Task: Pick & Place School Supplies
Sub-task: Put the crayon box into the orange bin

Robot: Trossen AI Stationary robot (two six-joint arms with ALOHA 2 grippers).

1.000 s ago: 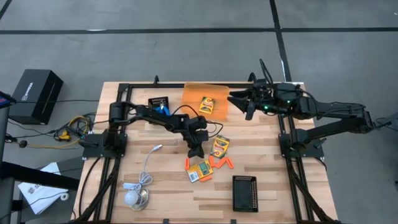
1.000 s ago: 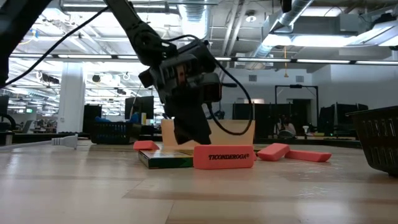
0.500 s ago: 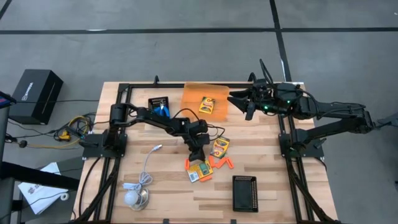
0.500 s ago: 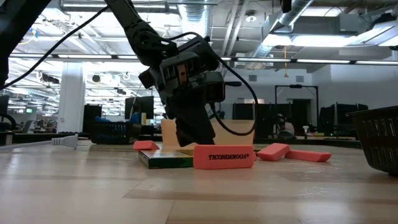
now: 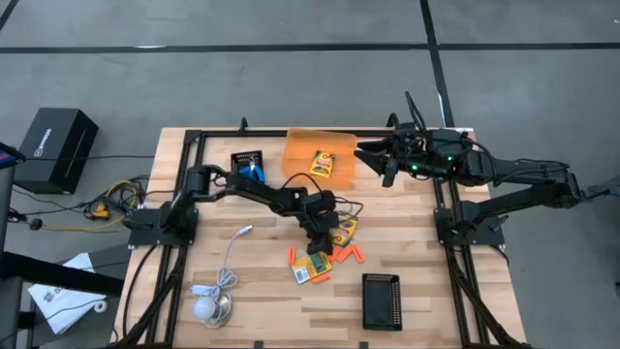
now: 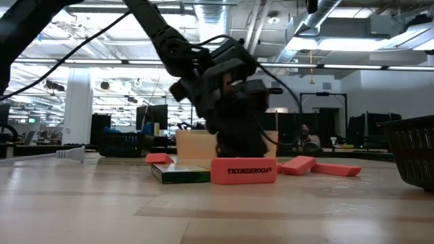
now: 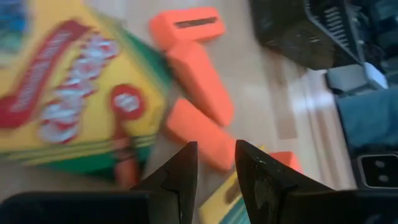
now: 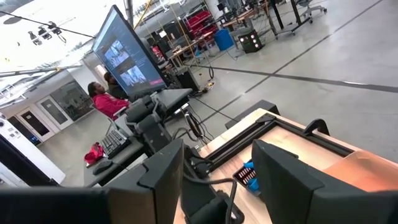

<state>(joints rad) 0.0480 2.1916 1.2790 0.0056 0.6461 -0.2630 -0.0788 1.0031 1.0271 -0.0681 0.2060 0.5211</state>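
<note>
here, largest first:
table [image 5: 194,242]: wooden top carrying everything; supplies cluster near its middle, likely within both arms' reach.
right arm: parked high at the far right edge, out of the way; right gripper [image 5: 373,155] fingers stand well apart, holding nothing.
left arm: stretched across the table; a second ago it was further left, now it has slid right toward the pile.
orange sheet [image 5: 300,145]: flat at the far edge, with one crayon box [image 5: 322,162] lying on it, so probably the drop spot.
left gripper [image 7: 214,165]: low over the pile, fingers a narrow gap apart, clamped on nothing, seemingly lining up on a stick.
crayon boxes: one [image 7: 68,93] just beside the fingers, another [image 5: 312,268] nearer the front.
scissors [image 5: 254,171]: blue-handled, in the far small tray.
orange sticks [image 7: 199,81]: scattered loose beside the boxes, unmoved since before.
</note>
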